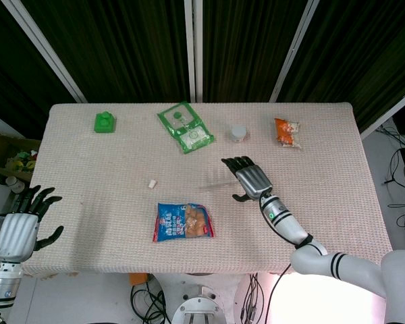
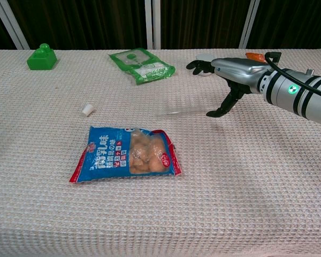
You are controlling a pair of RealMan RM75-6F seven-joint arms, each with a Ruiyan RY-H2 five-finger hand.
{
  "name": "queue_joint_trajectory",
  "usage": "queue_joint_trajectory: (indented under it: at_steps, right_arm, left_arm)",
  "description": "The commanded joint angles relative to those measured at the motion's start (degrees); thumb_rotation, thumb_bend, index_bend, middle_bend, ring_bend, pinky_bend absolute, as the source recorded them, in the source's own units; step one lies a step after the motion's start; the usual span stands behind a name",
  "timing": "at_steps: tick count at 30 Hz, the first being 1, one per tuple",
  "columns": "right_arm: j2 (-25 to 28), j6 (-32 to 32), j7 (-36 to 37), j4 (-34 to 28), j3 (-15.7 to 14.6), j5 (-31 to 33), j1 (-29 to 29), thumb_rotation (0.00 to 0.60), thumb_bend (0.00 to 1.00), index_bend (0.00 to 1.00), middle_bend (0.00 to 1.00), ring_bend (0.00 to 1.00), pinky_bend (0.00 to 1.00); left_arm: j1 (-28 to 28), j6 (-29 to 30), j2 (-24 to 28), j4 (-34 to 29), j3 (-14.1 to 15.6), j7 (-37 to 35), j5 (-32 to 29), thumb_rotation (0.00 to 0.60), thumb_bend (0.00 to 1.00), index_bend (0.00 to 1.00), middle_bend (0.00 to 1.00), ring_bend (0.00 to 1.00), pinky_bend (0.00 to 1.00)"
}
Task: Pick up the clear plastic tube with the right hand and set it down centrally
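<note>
The clear plastic tube (image 2: 176,111) lies flat on the white woven table, faint and nearly see-through; the head view shows it as a thin streak (image 1: 212,183) left of my right hand. My right hand (image 1: 250,179) hovers just right of the tube's end, fingers stretched out flat and the thumb hanging down toward the cloth, holding nothing. From the chest camera this hand (image 2: 224,72) reaches in from the right, its thumb tip close to the tube's right end. My left hand (image 1: 20,226) hangs open beyond the table's left front corner.
A blue snack bag (image 1: 183,221) lies at front centre, with a small white piece (image 1: 151,183) behind its left end. Along the back stand a green block (image 1: 104,122), a green packet (image 1: 185,127), a small round container (image 1: 239,133) and an orange packet (image 1: 287,131).
</note>
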Motion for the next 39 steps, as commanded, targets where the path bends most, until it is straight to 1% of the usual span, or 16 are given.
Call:
queue_joint_trajectory:
  at_steps: [1, 3, 4, 5, 6, 8, 10, 11, 12, 13, 14, 15, 17, 24, 31, 39]
  right_arm:
    - [0.1, 0.1, 0.0, 0.0, -0.1, -0.1, 0.1, 0.600, 0.15, 0.03, 0.14, 0.06, 0.11]
    - [0.2, 0.4, -0.3, -0.4, -0.3, -0.4, 0.3, 0.600, 0.15, 0.04, 0.15, 0.07, 0.11]
    - [0.3, 0.5, -0.7, -0.5, -0.4, -0.6, 0.4, 0.600, 0.15, 0.04, 0.18, 0.08, 0.11]
    - [0.5, 0.5, -1.5, -0.9, -0.6, -0.9, 0.6, 0.600, 0.15, 0.06, 0.20, 0.11, 0.12]
    - [0.7, 0.5, -2.3, -1.1, -0.8, -1.1, 0.9, 0.600, 0.15, 0.09, 0.26, 0.18, 0.15]
    - [1.2, 0.2, -4.6, -1.9, -1.0, -1.1, 1.6, 0.600, 0.15, 0.15, 0.42, 0.40, 0.30]
    - [1.4, -0.2, -6.6, -2.6, -1.0, -0.3, 2.3, 0.600, 0.15, 0.23, 0.66, 0.71, 0.63]
    - [1.4, -0.6, -7.5, -2.7, -0.9, 0.5, 2.6, 0.600, 0.15, 0.27, 0.73, 0.79, 0.73]
    - [1.3, -0.9, -8.4, -2.7, -0.8, 1.3, 2.9, 0.600, 0.15, 0.32, 0.82, 0.88, 0.84]
    - [1.0, -1.1, -9.0, -2.6, -0.7, 2.0, 3.1, 0.600, 0.16, 0.37, 0.87, 0.95, 0.91]
    - [0.5, -1.2, -9.5, -2.0, -0.7, 2.7, 3.3, 0.600, 0.17, 0.39, 0.89, 0.98, 0.95]
    - [0.1, -1.2, -9.8, -1.5, -0.7, 3.1, 3.5, 0.600, 0.17, 0.41, 0.91, 1.00, 0.97]
    - [-1.1, -1.6, -9.5, 0.2, -0.9, 3.7, 3.8, 0.600, 0.18, 0.43, 0.92, 1.00, 0.99]
    - [-4.0, -2.2, -7.2, 5.7, -1.7, 2.5, 4.6, 0.600, 0.26, 0.44, 0.93, 1.00, 1.00]
    - [-5.3, -2.6, -5.7, 8.5, -1.9, 1.5, 5.2, 0.600, 0.31, 0.45, 0.93, 1.00, 1.00]
    - [-6.0, -3.1, -5.4, 10.1, -2.2, 1.5, 5.5, 0.600, 0.32, 0.46, 0.93, 1.00, 1.00]
  left_arm:
    - [-0.3, -0.5, 0.2, -0.5, -0.1, 0.3, -0.4, 0.600, 0.23, 0.27, 0.15, 0.07, 0.10]
    - [-0.2, -0.5, 0.1, -0.5, -0.1, 0.5, -0.4, 0.600, 0.23, 0.27, 0.15, 0.07, 0.10]
    - [-0.2, -0.4, 0.1, -0.5, 0.0, 0.5, -0.3, 0.600, 0.23, 0.27, 0.15, 0.07, 0.10]
    - [-0.2, -0.5, 0.0, -0.5, 0.0, 0.6, -0.3, 0.600, 0.23, 0.27, 0.15, 0.07, 0.09]
    - [-0.2, -0.5, 0.0, -0.5, 0.1, 0.6, -0.3, 0.600, 0.23, 0.27, 0.15, 0.07, 0.09]
    - [-0.1, -0.4, -0.1, -0.4, 0.1, 0.4, -0.4, 0.600, 0.23, 0.27, 0.15, 0.07, 0.09]
    - [0.0, -0.3, -0.2, -0.3, 0.1, 0.2, -0.4, 0.600, 0.23, 0.27, 0.15, 0.07, 0.10]
    - [0.1, -0.2, -0.2, -0.2, 0.1, 0.1, -0.4, 0.600, 0.23, 0.27, 0.15, 0.07, 0.10]
    - [0.1, -0.2, -0.3, -0.1, 0.2, 0.1, -0.4, 0.600, 0.23, 0.27, 0.15, 0.07, 0.10]
    - [0.2, -0.2, -0.3, 0.0, 0.3, 0.1, -0.3, 0.600, 0.23, 0.27, 0.15, 0.07, 0.10]
    - [0.2, -0.3, -0.4, 0.1, 0.4, 0.0, -0.4, 0.600, 0.23, 0.27, 0.15, 0.07, 0.09]
    - [0.3, -0.3, -0.4, 0.2, 0.4, 0.0, -0.4, 0.600, 0.23, 0.27, 0.15, 0.07, 0.10]
    - [0.3, -0.5, -0.5, 0.5, 0.5, -0.3, -0.7, 0.600, 0.23, 0.27, 0.15, 0.07, 0.09]
    - [0.4, -0.7, -0.5, 1.0, 0.3, -0.9, -1.3, 0.600, 0.23, 0.27, 0.15, 0.07, 0.10]
    - [0.2, -1.2, -0.6, 0.9, 0.2, -0.6, -1.4, 0.600, 0.23, 0.27, 0.14, 0.07, 0.10]
    - [0.2, -1.3, -0.6, 0.8, 0.2, -0.4, -1.7, 0.600, 0.23, 0.27, 0.14, 0.07, 0.09]
